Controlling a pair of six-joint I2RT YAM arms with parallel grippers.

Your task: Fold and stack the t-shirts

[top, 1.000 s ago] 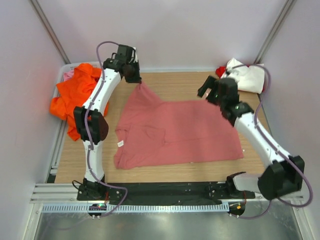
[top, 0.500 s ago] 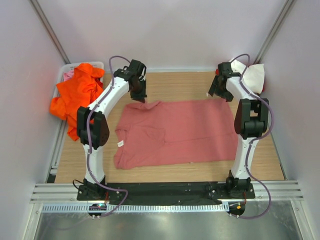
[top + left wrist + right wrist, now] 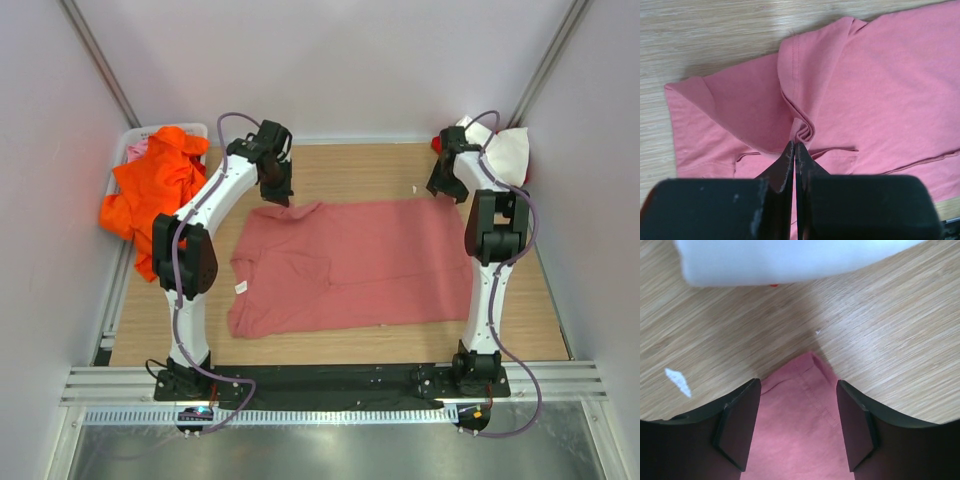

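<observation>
Two tools meet the far edge of a salmon-pink t-shirt (image 3: 370,265) spread flat on the bench (image 3: 360,165). The left tool (image 3: 794,149) is pressed together, pinching a puckered fold by the sleeve. The right tool (image 3: 799,390) stands apart, straddling the far hem corner, apparently ready to grip for folding.

Both arms extended far forward, wrists bent downward.
Left gripper (image 3: 794,147): fingers pressed flat together, pinching a pucker of the salmon-pink t-shirt (image 3: 880,85). Right gripper (image 3: 797,430): fingers spread wide apart, the shirt's corner between them.
</observation>
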